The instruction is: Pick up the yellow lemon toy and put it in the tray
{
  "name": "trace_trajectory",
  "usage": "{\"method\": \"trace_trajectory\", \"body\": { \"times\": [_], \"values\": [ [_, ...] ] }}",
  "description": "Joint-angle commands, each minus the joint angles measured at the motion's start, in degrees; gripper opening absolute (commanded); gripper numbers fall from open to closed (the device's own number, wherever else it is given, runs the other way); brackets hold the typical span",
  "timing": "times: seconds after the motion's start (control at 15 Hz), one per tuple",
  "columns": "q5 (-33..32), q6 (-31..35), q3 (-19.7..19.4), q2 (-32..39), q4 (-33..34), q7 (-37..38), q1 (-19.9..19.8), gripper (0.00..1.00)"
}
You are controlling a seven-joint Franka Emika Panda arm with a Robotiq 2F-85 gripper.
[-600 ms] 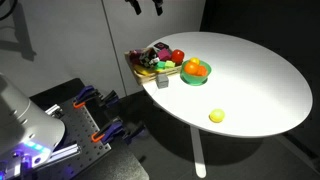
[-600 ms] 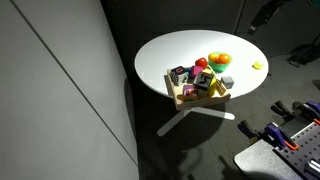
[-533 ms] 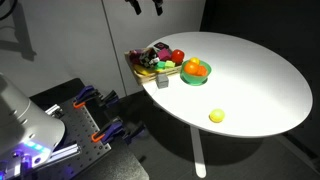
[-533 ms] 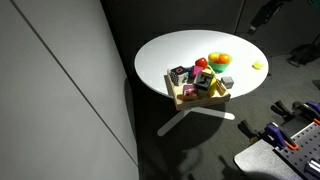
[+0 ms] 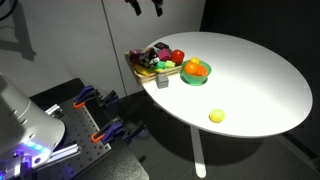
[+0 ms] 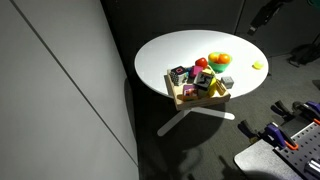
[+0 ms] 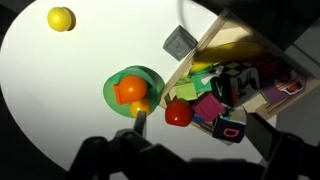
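The yellow lemon toy (image 5: 216, 116) lies alone on the white round table, near its edge, and shows in both exterior views (image 6: 258, 65). In the wrist view the lemon toy (image 7: 61, 18) is at the top left. The yellowish-tan tray (image 5: 140, 66) holds several colourful toy foods at the table's other side, and also shows in an exterior view (image 6: 183, 100) and the wrist view (image 7: 235, 40). My gripper (image 7: 197, 127) is open and empty, high above the tray and bowl. It shows at the top of both exterior views (image 5: 145, 6) (image 6: 265, 15).
A round green bowl (image 5: 196, 71) with an orange fruit (image 7: 129, 89) stands next to the tray. A red round toy (image 7: 178, 113) lies in the tray, at its corner, and a grey cube (image 7: 178, 42) lies by the tray. Clamps and equipment (image 5: 95, 115) sit beside the table.
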Motion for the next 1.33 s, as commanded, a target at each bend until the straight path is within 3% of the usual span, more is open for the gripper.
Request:
{"method": "trace_trajectory", "body": {
  "times": [0.0,0.6,0.93,1.27],
  "values": [
    [0.29,-1.19,-1.11,1.87,1.46,-0.25,-0.22,1.00],
    [1.56,-5.06,-5.10,8.25,5.39,-2.86,-1.25,1.00],
    [3.46,-10.15,-7.67,14.25,9.98,-7.40,-1.69,1.00],
    [3.88,-10.61,-8.50,20.89,13.15,-10.13,-3.17,1.00]
  ]
}}
